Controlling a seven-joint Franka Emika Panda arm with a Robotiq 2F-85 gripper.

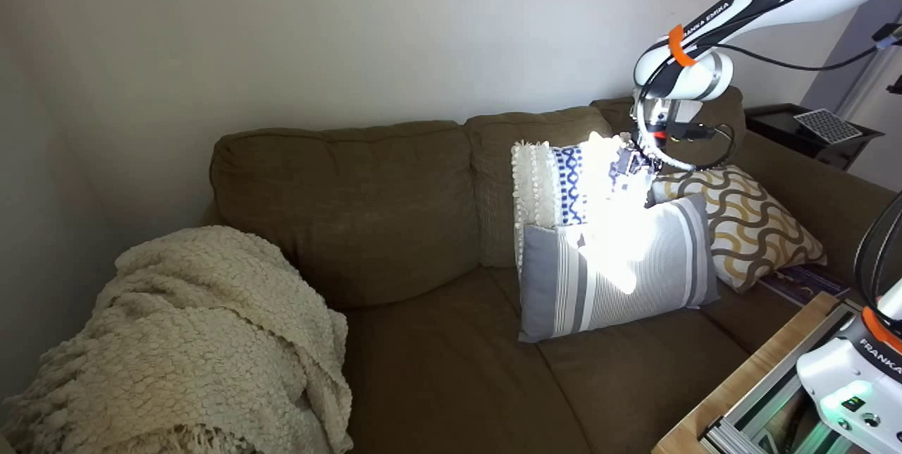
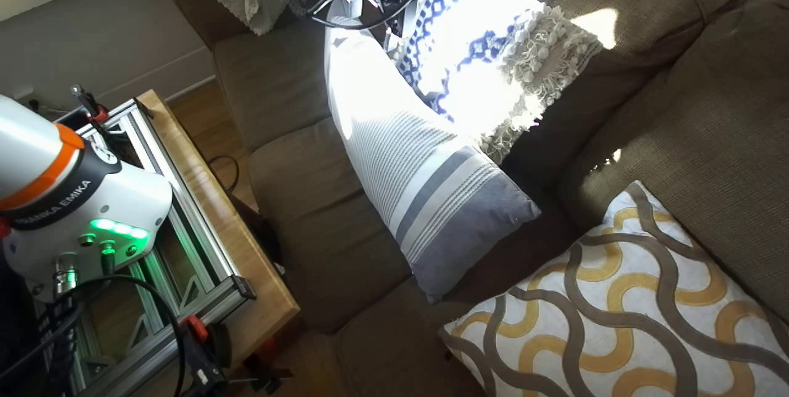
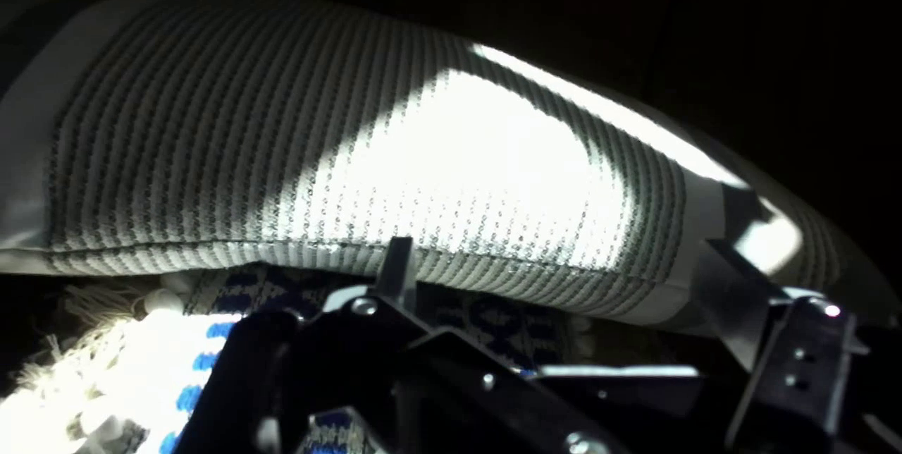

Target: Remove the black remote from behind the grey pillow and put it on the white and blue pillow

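The pincer (image 3: 555, 249) is gaping wide, holding nothing; I'm seeing no remote behind the grey pillow (image 3: 394, 151), so closing blind is probably risking catching its edge.

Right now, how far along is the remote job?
Done: no step looks complete; no black remote shows on the visible parts of the white and blue pillow, which is partly overexposed. Under way, it seems: positioning for the pick; the hand stands open near where that pillow meets the grey pillow. Left: likely gripping the black remote, drawing it out and placing it, since no view shows it.
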